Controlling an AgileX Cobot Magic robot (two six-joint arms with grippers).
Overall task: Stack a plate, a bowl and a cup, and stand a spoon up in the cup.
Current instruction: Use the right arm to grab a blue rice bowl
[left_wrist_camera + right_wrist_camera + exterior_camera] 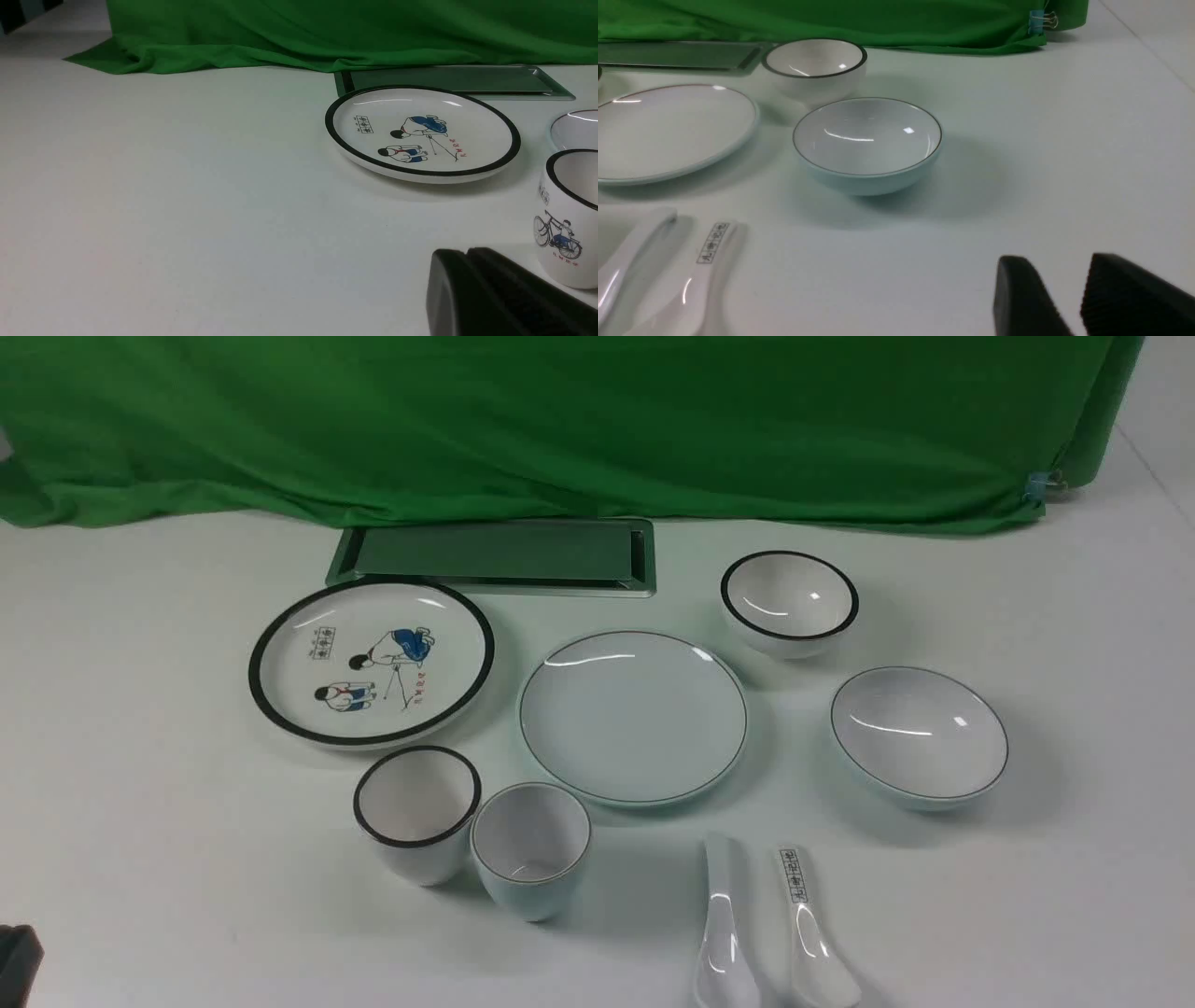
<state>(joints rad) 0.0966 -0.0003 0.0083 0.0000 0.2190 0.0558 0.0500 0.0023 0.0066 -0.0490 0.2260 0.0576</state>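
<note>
1. Plate [633, 717]: lies flat at the middle of the worktop [140, 756] with nothing on it. Judged to be stiff, glossy, brittle ceramic. As the base of the stack it probably needs no lifting.
2. Bowl [920, 733]: stands to the right of the plate and apart from it, upright and empty. Likely the heaviest piece to carry, and slippery. The best hold is a pinch over the rim, one finger inside the wall and one outside.
3. Cup [530, 845]: stands upright, nearer the robot than the plate and to its left, just beside the black-rimmed cup [416, 812]. Probably light and smooth. The neighbour crowds its left side, so a rim pinch on the free side suits.
4. Spoon [721, 933]: lies flat near the front edge, scoop toward the robot, just left of the printed spoon [810, 933]. Thin, slick and low on the worktop, so likely the hardest pick. Grip across the handle.
5. Left tool [467, 254]: closed and empty, well away from the black-rimmed cup. Right tool [1057, 266]: fingers apart with nothing between them, well clear of the bowl.
6. Count: two plates, including the picture plate [371, 660]; two bowls, including the black-rimmed bowl [789, 602]; two cups; two spoons. That makes eight pieces, none yet stacked.
</note>
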